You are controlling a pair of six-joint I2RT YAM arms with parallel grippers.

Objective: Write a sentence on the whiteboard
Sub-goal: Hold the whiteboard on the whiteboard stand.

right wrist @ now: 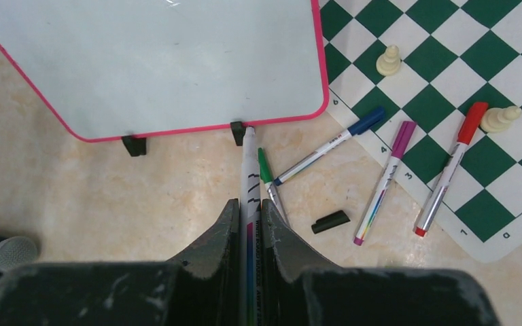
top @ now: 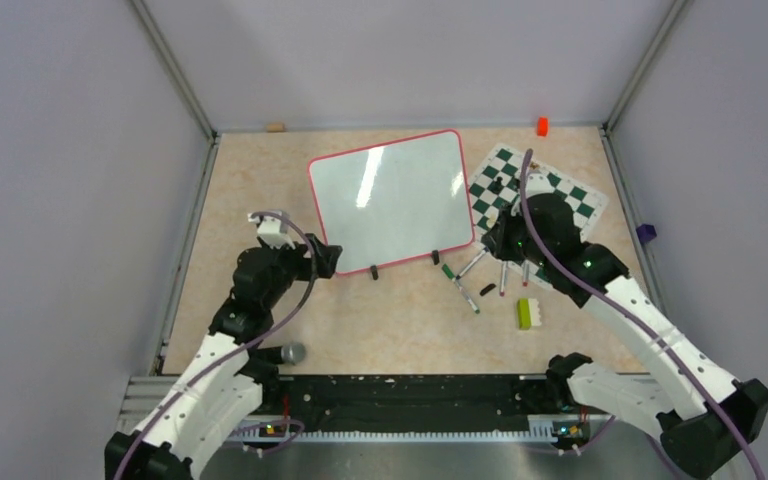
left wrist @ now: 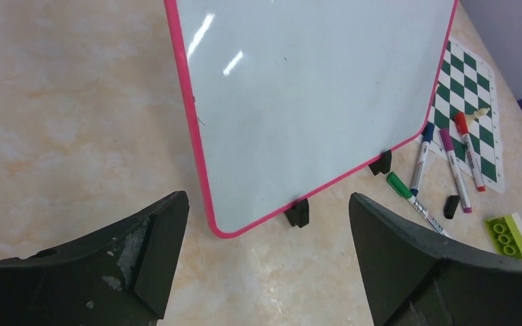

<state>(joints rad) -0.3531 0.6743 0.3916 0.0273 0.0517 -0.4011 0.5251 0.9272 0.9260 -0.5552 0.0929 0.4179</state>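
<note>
Whiteboard [top: 390, 198] propped at a tilt on worktop [top: 410, 315], long axis left-right, clips on near edge. Left claw [top: 325, 260] spread by its near-left corner; right claw [right wrist: 249, 207] pinches marker [right wrist: 248, 163], tip at that edge.

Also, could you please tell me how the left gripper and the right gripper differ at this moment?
The left gripper stands wide open and empty; the right gripper is shut on a white marker. The left gripper faces the near left corner of the whiteboard; the right gripper points its marker at the black clip near the right corner. Both have dark fingers and aim toward the board's near edge.
</note>
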